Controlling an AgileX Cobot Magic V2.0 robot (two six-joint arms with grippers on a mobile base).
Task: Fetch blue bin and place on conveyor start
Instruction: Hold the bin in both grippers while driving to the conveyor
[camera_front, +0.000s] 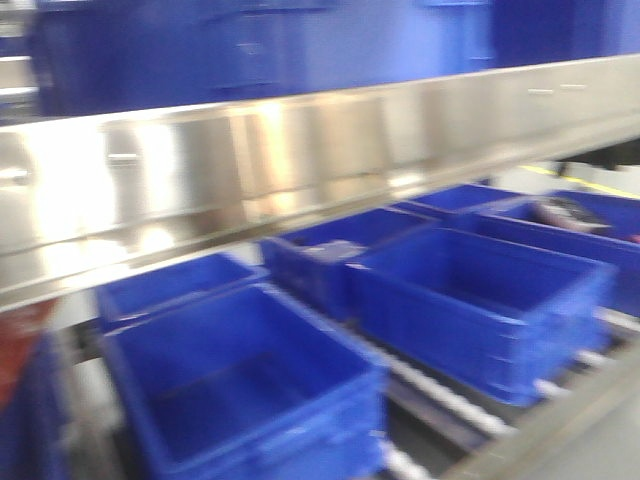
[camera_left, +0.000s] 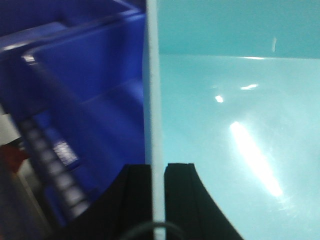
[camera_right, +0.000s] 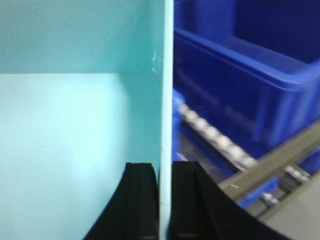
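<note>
A shiny steel shelf rail (camera_front: 300, 150) spans my blurred front view, with dark blue crates (camera_front: 480, 290) ranked on roller tracks (camera_front: 450, 400) beneath it. The blue bin (camera_left: 235, 125) is held between my two arms, just beside those crates. The left end effector (camera_left: 158, 172) is clamped on one thin side wall and the right end effector (camera_right: 165, 170) on the opposite wall, each with one finger inside the tub and one outside. The conveyor start shows in none of my views. I judge this to be the carry. To do it well, I would hold both grips firm, move the arms as one so the walls neither spread nor twist, and clear the crates and rail before heading for the belt.
</note>
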